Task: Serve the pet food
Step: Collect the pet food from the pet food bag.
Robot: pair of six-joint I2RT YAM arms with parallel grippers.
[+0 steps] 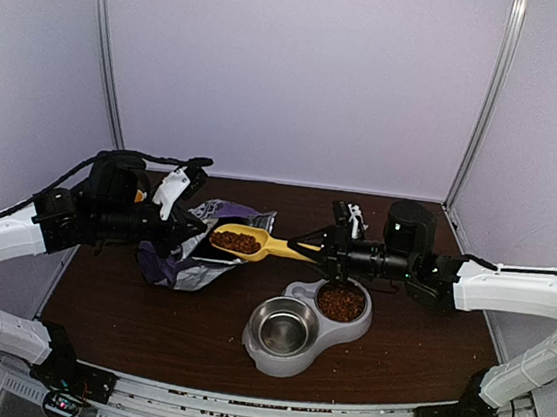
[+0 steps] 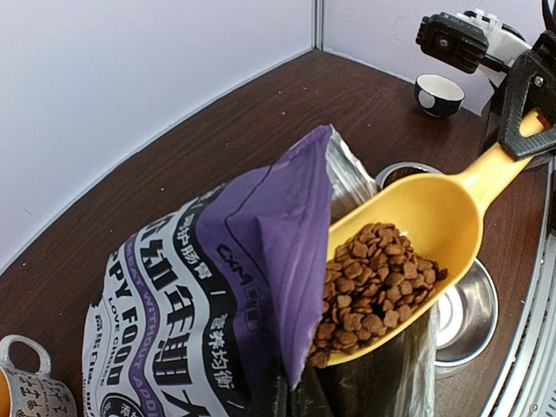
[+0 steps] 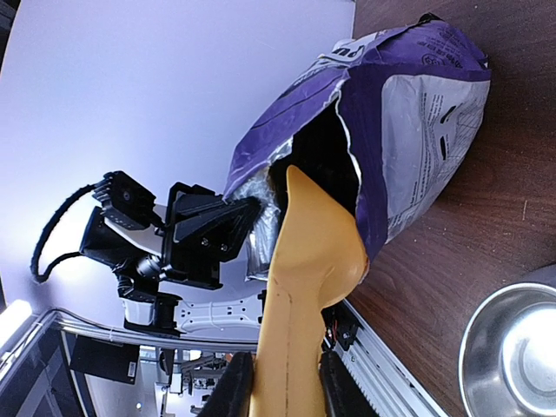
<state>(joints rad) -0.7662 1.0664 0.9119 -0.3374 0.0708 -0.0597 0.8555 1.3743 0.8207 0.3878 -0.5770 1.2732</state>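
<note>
The pet food [image 2: 375, 280] fills the yellow scoop [image 2: 423, 217], which hovers at the open mouth of the purple-and-white bag [image 2: 217, 295]. More pet food [image 1: 340, 301] lies in the right cup of the grey double bowl [image 1: 272, 357]; its left steel cup [image 1: 283, 327] holds none. My right gripper [image 3: 282, 382] is shut on the scoop's handle [image 3: 300, 287], holding the scoop [image 1: 249, 242] level to the left of the bowl. My left gripper [image 2: 295, 400] is shut on the bag's torn edge and holds it up and open; in the top view that left gripper [image 1: 188, 226] sits at the bag [image 1: 202, 260].
A patterned mug [image 2: 24, 387] stands by the bag on the left. A small dark cup [image 2: 437, 93] stands near the right wall. The double bowl [image 3: 512, 347] sits near the table's front, close under the right arm.
</note>
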